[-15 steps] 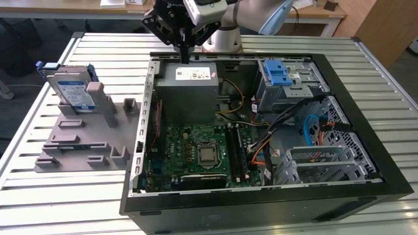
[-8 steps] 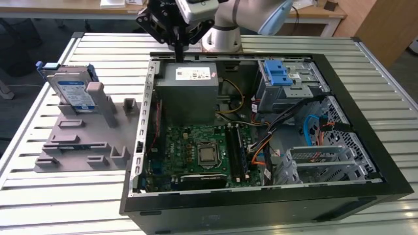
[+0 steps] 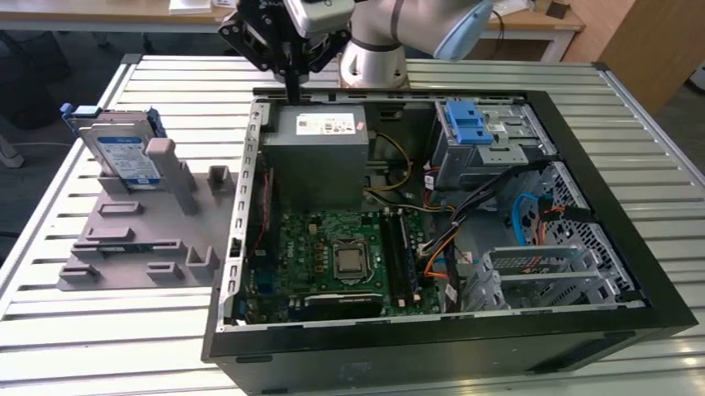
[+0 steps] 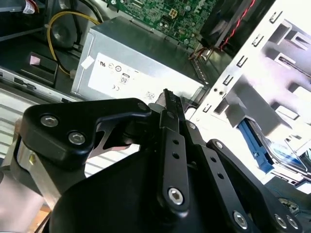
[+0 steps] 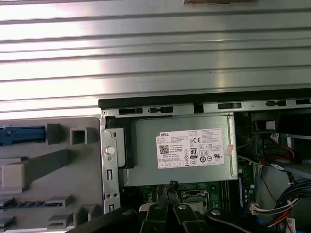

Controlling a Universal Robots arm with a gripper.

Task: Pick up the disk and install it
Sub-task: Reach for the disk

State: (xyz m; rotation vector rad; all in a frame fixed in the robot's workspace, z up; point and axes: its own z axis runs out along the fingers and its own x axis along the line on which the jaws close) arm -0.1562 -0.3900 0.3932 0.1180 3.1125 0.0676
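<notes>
Step in hand: the disk is not yet picked up, so the work is judged to be at the approach.
Gripper [image 3: 293, 95]: it is seen high above the back edge of the computer case [image 3: 441, 346], over the power supply [image 3: 319, 161]. The fingers seem pressed together, though the exterior view is poor here, and nothing is held between them.
Disk [image 3: 124, 155]: it is stood upright in a grey holder [image 3: 132, 247] on the table [image 3: 88, 338], at the exterior view's left, well apart from the gripper. Its label is turned to the camera.
Blue rails: they are seen along the disk's edges. A blue strip [image 5: 22, 135] in the first wrist view is probably one of them.
Good grasp: the gripper is best opened before it is lowered. The disk is best taken by its upper part, with the flat faces between the pads, so that the rails are left free.
Lift: the disk should be drawn straight up out of the holder, since a tilted pull may jam it in the slot.
Risk: the raised posts of the holder stand just beside the disk and can be struck by a finger.
Drive cage [image 3: 490, 140]: it is seen inside the case, with a blue latch on top and cables near it.
</notes>
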